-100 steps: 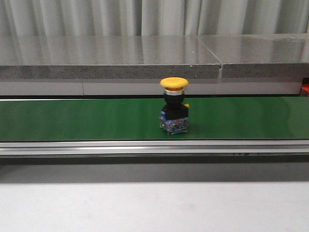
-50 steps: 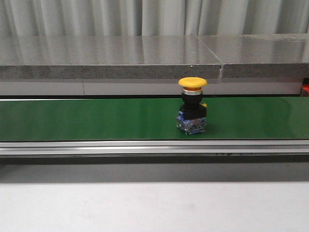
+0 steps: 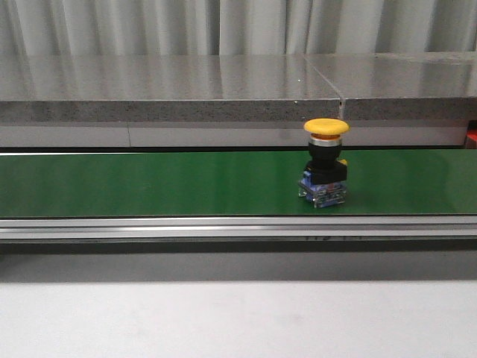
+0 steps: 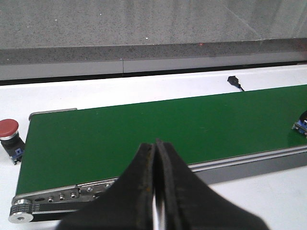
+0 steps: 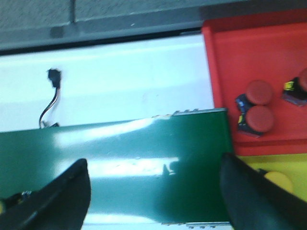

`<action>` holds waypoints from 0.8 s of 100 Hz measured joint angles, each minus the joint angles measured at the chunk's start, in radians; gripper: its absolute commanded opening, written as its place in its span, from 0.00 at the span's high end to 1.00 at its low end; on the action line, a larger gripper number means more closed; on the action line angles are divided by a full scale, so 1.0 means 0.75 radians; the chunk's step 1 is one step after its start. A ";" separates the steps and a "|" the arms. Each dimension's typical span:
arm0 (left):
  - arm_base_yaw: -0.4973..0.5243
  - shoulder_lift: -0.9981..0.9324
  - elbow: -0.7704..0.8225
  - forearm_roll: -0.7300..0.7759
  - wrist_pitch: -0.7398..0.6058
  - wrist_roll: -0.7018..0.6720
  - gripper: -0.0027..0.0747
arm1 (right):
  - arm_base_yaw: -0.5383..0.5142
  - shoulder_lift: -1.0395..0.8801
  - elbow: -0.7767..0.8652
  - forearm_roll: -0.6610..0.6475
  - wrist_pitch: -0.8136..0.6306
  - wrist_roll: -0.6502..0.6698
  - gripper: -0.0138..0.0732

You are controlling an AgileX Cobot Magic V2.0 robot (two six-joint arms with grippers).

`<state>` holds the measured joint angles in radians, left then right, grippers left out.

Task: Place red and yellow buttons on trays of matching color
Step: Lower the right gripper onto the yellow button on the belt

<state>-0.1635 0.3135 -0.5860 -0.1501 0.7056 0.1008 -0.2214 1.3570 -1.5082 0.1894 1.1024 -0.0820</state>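
The yellow button [image 3: 326, 162] stands upright on the green belt [image 3: 149, 183], right of the middle. My left claw [image 4: 155, 191] is shut tight on nothing. My right claw [image 5: 153, 191] is wide open over the belt's end, and it holds nothing.

I think the button could reach the belt's end and drop off if my right claw is late. It is tall with a small base, so I think a bump from one finger could knock it over. It could also end up in the wrong tray, since the red tray [image 5: 230, 67] and the yellow tray [image 5: 254, 163] sit side by side.

The belt is smooth and flat, with a metal rail [image 3: 223, 226] in front. A red button [image 4: 9, 134] waits on the white table [image 4: 120, 86] by the belt's other end. Behind are a grey stone ledge [image 3: 164, 86] and pale curtains [image 3: 112, 26].
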 measured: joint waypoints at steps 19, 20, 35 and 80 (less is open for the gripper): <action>0.000 0.000 0.000 0.000 0.000 0.000 0.99 | 0.208 0.000 0.000 0.000 0.058 -0.039 0.20; 0.000 0.000 0.000 0.000 0.000 0.000 0.99 | 0.215 0.000 0.000 0.000 0.062 -0.041 0.20; 0.000 0.000 0.000 0.000 0.000 0.000 0.99 | 0.342 0.000 0.000 0.000 0.092 -0.048 0.20; 0.000 0.000 0.000 0.000 0.000 0.000 0.99 | 0.605 0.197 0.000 0.000 0.167 -0.082 0.20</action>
<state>-0.1635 0.3135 -0.5860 -0.1501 0.7056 0.1008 0.2327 1.5047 -1.5082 0.1894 1.2275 -0.1433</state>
